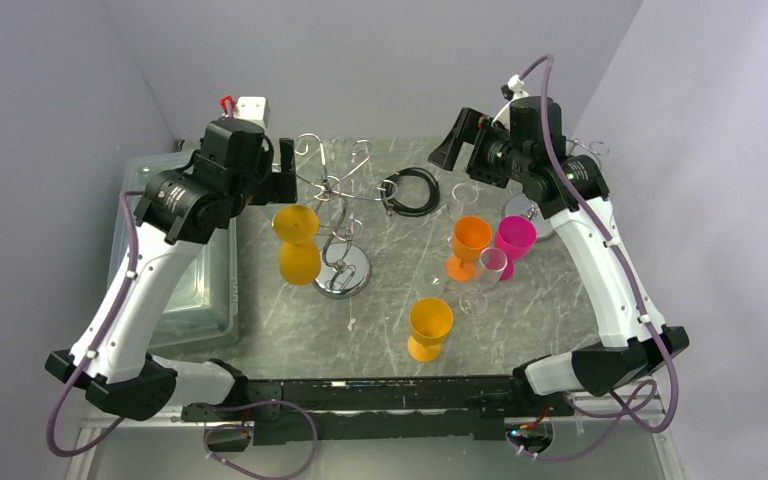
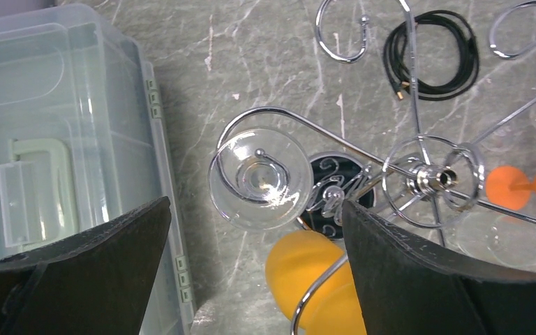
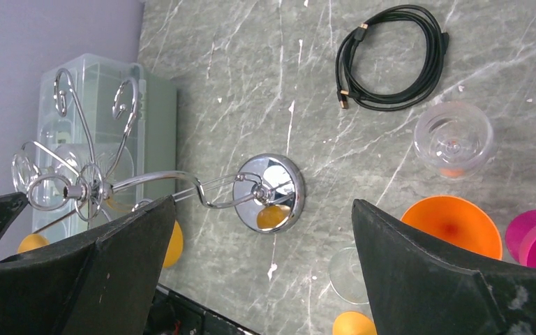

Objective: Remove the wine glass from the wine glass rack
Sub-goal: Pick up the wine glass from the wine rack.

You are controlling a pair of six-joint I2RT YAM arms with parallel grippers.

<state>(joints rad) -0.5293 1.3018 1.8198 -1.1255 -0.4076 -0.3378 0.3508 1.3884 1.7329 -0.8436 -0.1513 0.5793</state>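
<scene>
Nearest the arm bases, a yellow goblet point(image 1: 430, 328) stands upright on the worktop point(image 1: 290, 320). Beyond it to the right, an orange goblet point(image 1: 470, 245) and a magenta goblet point(image 1: 515, 243) stand close together with a clear glass point(image 1: 492, 265) between them. A clear plastic box point(image 1: 175, 290) lies along the left edge.

The wine glass rack point(image 1: 342, 268) stands left of centre on its round disc base. The wine glass point(image 1: 299, 258) hangs upside down from the rack's left side. Its foot sits in a curled arm and its clear bowl points down, clear of the worktop.

The left claw point(image 1: 285, 172) hovers above that curled arm. Its jaws are fully spread and it grips nothing. The right claw point(image 1: 457, 140) is raised over the far right of the worktop, also fully spread and empty. A coiled black cable point(image 1: 410, 190) lies farthest back.
</scene>
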